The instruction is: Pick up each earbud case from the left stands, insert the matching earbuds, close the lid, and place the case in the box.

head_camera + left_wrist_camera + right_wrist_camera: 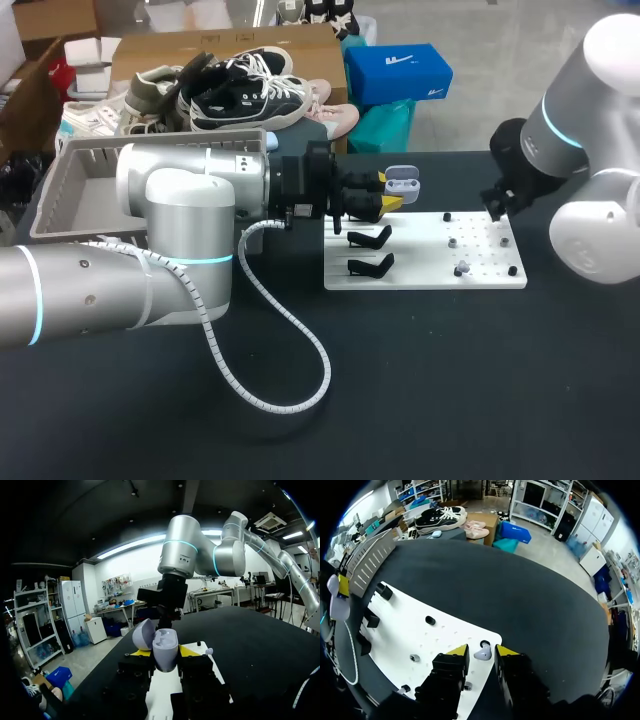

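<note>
Two grippers over white board. Left gripper clamped on lavender earbud case, lid open, above board's far left corner, right of grey box. Right gripper, fingers narrowly apart, straddles earbud lying near board's far right corner.

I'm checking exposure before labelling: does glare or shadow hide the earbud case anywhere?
Head view: earbud case evenly lit, no glare, at the left gripper. Left wrist view: earbud case bright against the dark left gripper. Right wrist view: earbud case pale, unshadowed.
</note>
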Controlling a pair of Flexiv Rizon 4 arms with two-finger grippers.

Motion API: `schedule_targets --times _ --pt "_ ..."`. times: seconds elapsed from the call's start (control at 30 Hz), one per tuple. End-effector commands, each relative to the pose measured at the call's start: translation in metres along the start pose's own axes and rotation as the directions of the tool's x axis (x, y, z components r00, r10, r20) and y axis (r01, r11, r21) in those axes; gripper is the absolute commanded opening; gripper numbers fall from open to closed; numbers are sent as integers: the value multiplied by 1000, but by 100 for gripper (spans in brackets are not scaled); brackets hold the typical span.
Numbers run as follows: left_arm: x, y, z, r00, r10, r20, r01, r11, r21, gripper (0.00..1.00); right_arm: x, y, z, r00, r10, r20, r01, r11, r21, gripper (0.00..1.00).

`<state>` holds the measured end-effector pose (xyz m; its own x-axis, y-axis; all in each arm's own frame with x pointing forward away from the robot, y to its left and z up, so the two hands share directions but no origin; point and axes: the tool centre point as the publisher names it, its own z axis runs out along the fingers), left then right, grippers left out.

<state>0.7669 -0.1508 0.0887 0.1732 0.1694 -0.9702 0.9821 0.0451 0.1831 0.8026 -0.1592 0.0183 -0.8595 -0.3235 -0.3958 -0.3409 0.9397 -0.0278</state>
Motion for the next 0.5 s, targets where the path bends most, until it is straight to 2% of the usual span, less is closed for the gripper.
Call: schedule_targets --times 0.03,0.37,0.5 --pt "0 -1 0 1000 1 2 -1 1000 -3 0 2 1 -2 1000 5 5 -5 1000 3 33" --pt "0 -1 0 1000 1 2 -1 1000 -3 0 3 2 -2 1000 28 1 -28 1000 5 26" --pt "0 -1 0 1000 1 2 -1 1000 -3 0 2 2 0 999 37 -2 -37 999 9 17"
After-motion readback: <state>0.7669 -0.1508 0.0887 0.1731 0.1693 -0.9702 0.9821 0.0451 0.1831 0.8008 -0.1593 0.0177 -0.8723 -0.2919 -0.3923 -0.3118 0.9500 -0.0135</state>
